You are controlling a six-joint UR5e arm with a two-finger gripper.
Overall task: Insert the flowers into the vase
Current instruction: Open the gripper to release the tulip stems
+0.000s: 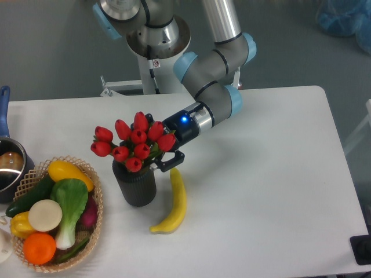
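The flowers (131, 142), a tight bunch of red tulip buds with green leaves, sit tilted to the left over the mouth of the vase (135, 184), a dark ribbed cylinder standing upright on the white table. The stems are hidden behind the buds and the vase rim, so how far they reach into the vase cannot be told. My gripper (162, 157) comes in from the right, just behind the bunch at the vase's rim. Its black fingers are mostly hidden by the buds, so whether they hold the stems cannot be seen.
A yellow banana (173, 204) lies just right of the vase. A wicker basket (96, 215) of vegetables and fruit stands at the front left. A metal pot with a blue handle (8, 165) sits at the left edge.
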